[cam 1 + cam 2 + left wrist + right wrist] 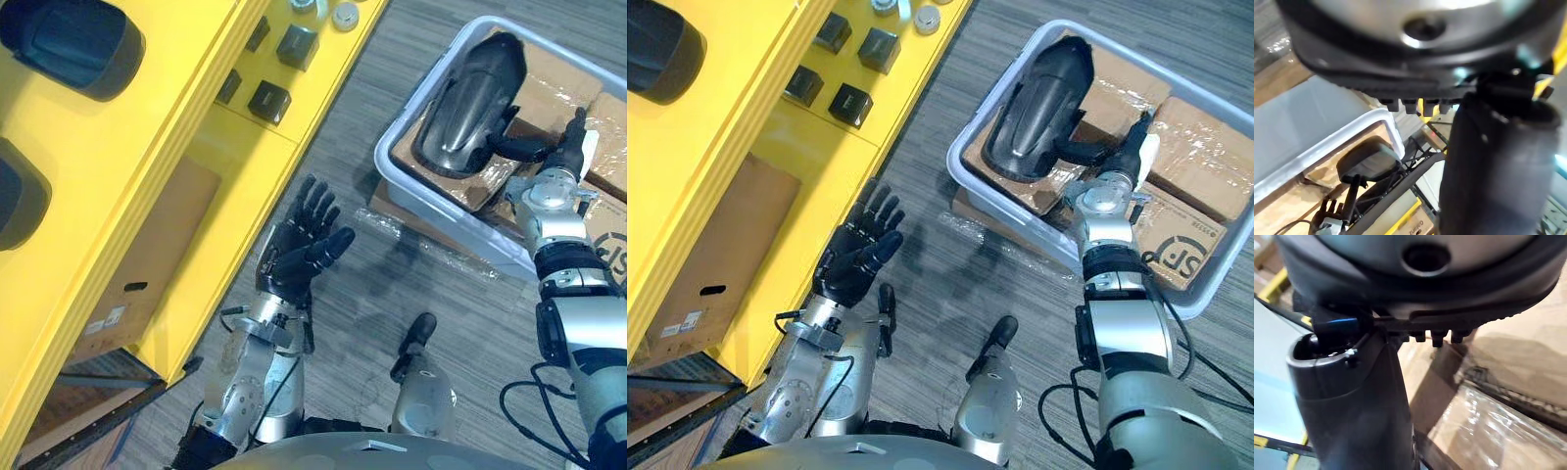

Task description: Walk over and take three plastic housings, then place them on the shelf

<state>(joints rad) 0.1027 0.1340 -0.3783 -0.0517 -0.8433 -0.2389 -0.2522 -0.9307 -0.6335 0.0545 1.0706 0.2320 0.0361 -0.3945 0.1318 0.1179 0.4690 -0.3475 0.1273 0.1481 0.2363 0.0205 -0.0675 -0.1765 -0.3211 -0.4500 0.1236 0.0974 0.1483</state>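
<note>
Left hand [299, 245]: held over the floor, well left of the bin [387, 162]. Fingers are spread and empty, judged to be kept free for carrying.
Right hand [544, 157]: reached into the bin, at the near end of the housing [470, 98]. No grasp is made.
Housing: laid dome-up on cardboard [563, 83] inside the bin, awaiting pickup.
Shelf [196, 117]: stood left of the bin. A similar dark part [69, 44] is stowed on it.

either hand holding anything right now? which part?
Left hand is open and empty. Right hand is at the near edge of the black housing in the grey bin; it is open, not gripping.
</note>
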